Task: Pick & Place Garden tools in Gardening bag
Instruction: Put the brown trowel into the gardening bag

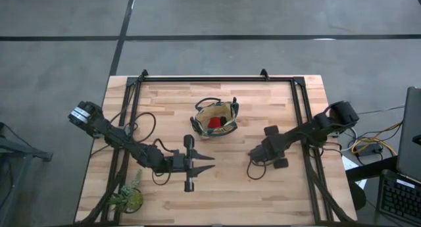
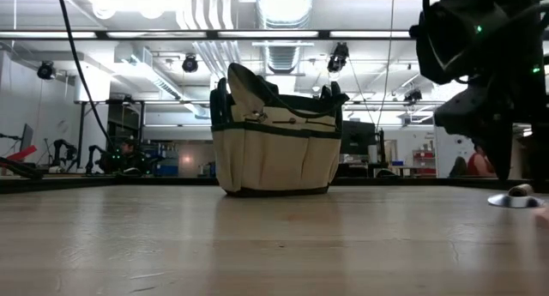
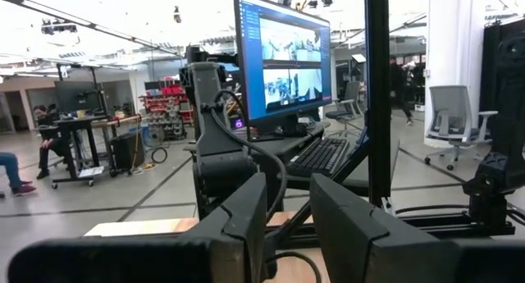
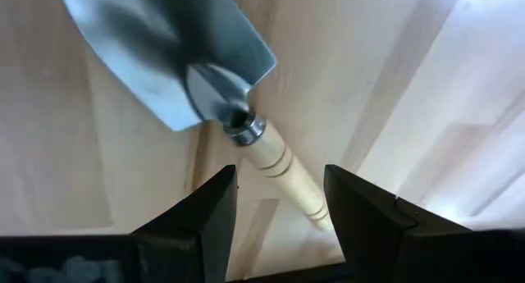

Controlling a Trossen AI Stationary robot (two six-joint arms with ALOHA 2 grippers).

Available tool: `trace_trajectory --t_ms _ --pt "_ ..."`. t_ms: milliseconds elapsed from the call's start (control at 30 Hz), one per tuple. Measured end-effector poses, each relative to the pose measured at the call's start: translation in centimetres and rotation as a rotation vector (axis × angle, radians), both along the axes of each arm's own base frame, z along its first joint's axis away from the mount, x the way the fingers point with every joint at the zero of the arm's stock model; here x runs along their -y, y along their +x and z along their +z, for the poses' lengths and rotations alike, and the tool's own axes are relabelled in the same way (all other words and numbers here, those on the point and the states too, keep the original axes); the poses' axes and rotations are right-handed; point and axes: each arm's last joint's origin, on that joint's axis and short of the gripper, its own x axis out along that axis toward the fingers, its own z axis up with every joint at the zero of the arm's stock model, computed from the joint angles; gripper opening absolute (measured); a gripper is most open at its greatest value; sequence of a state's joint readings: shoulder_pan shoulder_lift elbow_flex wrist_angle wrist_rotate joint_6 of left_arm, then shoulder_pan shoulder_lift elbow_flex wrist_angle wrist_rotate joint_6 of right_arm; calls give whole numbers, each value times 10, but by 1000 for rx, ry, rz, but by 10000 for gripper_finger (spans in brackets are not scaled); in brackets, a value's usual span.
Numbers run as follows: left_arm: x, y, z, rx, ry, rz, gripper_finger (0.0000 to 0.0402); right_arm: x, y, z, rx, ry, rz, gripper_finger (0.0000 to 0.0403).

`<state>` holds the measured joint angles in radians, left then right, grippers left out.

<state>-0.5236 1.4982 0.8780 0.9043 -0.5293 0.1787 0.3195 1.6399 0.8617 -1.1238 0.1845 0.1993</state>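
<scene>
Wooden handle of the trowel (image 4: 287, 180) ran between the right gripper's (image 4: 279, 213) spread fingers, which stood apart and not yet touching it, the silver blade lying flat on the table (image 1: 263, 187) ahead of the fingertips. Judged step: grasping this trowel. To do it well, lower until both fingers flank the handle below the metal collar, square the wrist to the handle since it lay slightly oblique to the gap, then close; gripping the blade would likely slip.

High view: right gripper (image 1: 258, 154) sat low over the table, right of the bag (image 1: 215, 117), which stood upright mid-table holding a red item (image 1: 216, 124).

Left gripper (image 1: 186, 162) was held high at front-left, fingers apart, empty.
</scene>
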Motion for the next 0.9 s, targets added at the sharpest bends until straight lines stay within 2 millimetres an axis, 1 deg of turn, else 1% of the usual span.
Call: trace_trajectory --t_ms 133,400,533,733,767,900 --pt "1 1 -1 -4 2 -1 101 1 0 -9 -27 -15 68 176" --pt "1 1 -1 -4 -12 -5 101 -1 5 -20 -52 20 144 169" --pt "1 1 -1 -4 -14 -5 101 -2 6 -22 -56 54 191 138" --pt "0 1 -1 -2 -15 -5 101 -3 7 -21 -43 91 194 56" --pt "0 1 -1 -1 -16 -5 101 -3 7 -21 -43 102 191 48" --pt "0 1 -1 -2 -16 -5 101 -4 9 -20 -36 113 188 48"
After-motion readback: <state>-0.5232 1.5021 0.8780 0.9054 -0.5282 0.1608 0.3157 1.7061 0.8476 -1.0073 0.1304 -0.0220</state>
